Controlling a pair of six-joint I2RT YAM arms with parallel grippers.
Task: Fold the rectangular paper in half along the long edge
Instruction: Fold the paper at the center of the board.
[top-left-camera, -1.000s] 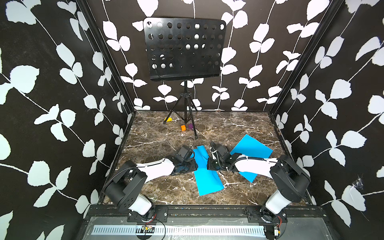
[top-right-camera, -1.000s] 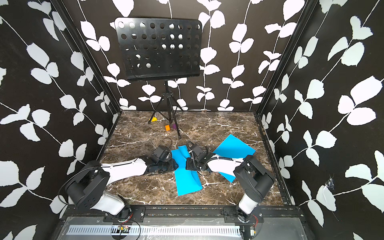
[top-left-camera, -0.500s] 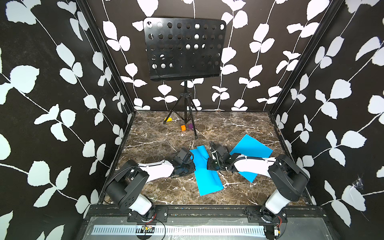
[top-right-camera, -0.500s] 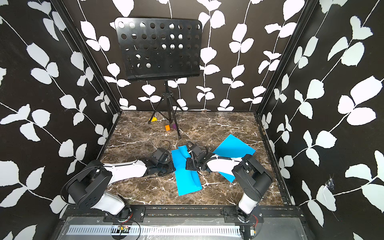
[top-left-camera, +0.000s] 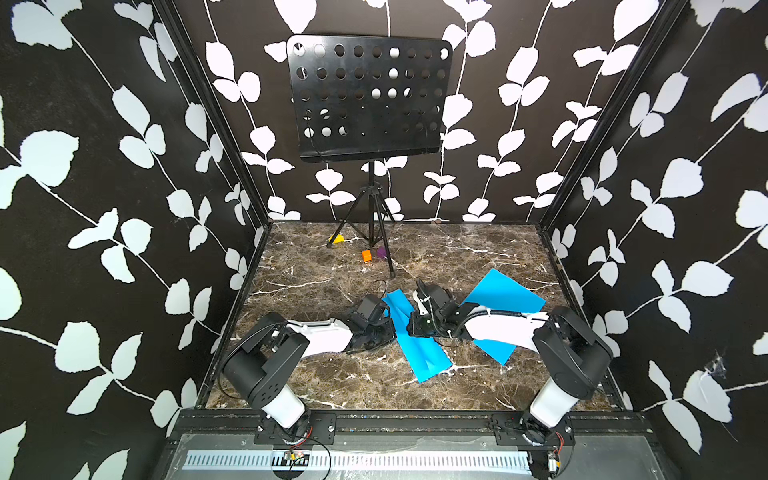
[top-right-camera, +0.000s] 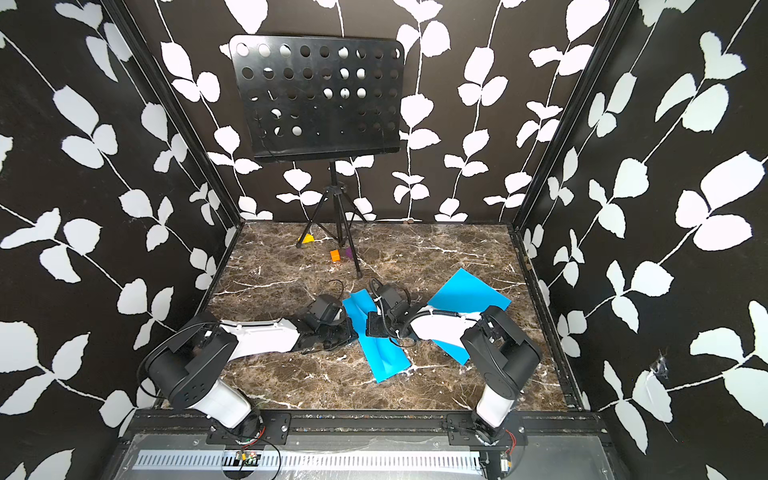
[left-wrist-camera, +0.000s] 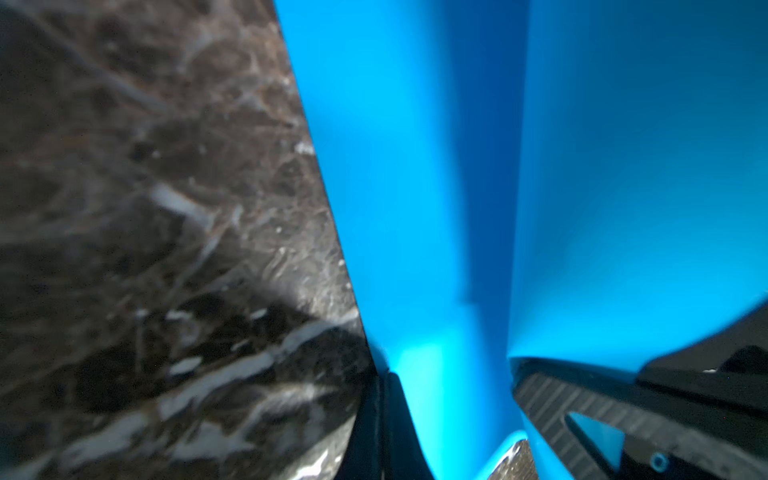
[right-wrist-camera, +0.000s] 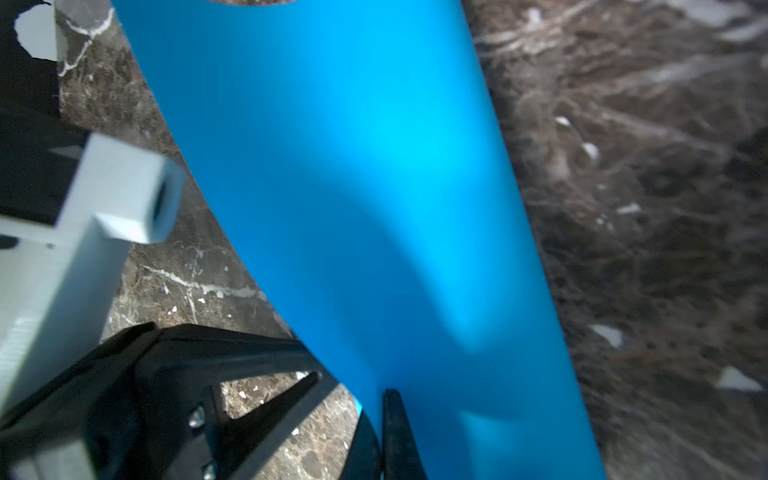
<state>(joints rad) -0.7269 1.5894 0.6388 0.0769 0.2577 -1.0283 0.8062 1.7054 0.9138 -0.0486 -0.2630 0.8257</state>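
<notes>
– Paper position, seen from above: where is it?
– In both top views the narrow bright-blue rectangular paper (top-left-camera: 430, 357) lies slanting on the brown marbled tabletop (top-left-camera: 316, 286), middle front, its centre buckled up between the two hands. The left hand (top-left-camera: 386, 330) is at one long edge and the right hand (top-left-camera: 415, 328) at the opposite one.
– Any change from a second ago?
– The left hand. Its jaws stood partly apart then; they are now closed on the paper's edge. The right hand was pinched tight on its edge then and is the same now. The sheet itself has turned, its front end swinging to the right.
– Anything else up there?
– A wider blue sheet (top-right-camera: 465, 291) lies flat under the right arm (top-right-camera: 440, 328), apart from the first. At the back stands a black perforated music stand (top-right-camera: 316, 95), with a small orange block (top-right-camera: 335, 255), a small yellow block (top-right-camera: 307, 239) and a small purple block (top-right-camera: 348, 252) by its legs, all unmoved.
– Left wrist view?
– Blurred. The paper (left-wrist-camera: 415, 166) rises in two flaps with a shadowed valley between them, and runs down between a dark finger (left-wrist-camera: 386, 424) and a ribbed pad (left-wrist-camera: 582, 407).
– Right wrist view?
– The paper (right-wrist-camera: 353, 187) curves away from a thin dark fingertip (right-wrist-camera: 395, 428) pressed against its near edge. A black trussed part and a white block show beside it; whose they are I cannot tell.
</notes>
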